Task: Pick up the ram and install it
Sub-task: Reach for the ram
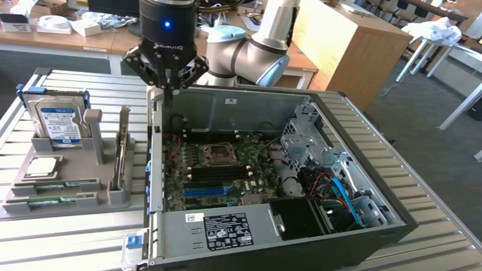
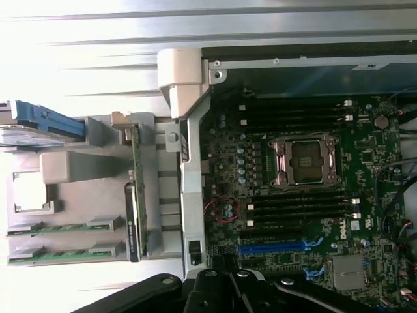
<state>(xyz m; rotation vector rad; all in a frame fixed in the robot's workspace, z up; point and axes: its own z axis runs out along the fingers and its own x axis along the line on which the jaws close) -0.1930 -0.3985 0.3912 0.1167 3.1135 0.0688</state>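
Two ram sticks [image 1: 54, 184] lie flat in the near slots of a grey holder tray [image 1: 71, 206] at the exterior view's left; in the wrist view the ram [image 2: 62, 227] shows as two green strips side by side. My gripper [image 1: 169, 95] hangs shut and empty above the far left corner of the open computer case [image 1: 354, 237], well apart from the ram. In the wrist view the gripper [image 2: 221, 270] is over the case wall by the motherboard [image 2: 287, 195]. Black memory slots [image 2: 296, 210] flank the empty processor socket [image 2: 305, 160].
The tray also holds an upright hard drive [image 1: 57, 121], a square silver processor [image 1: 42, 165] and an upright expansion card [image 1: 121, 155]. A blue slot [image 1: 206, 191] sits near the power supply [image 1: 226, 228]. Cables and drive cages fill the case's right side.
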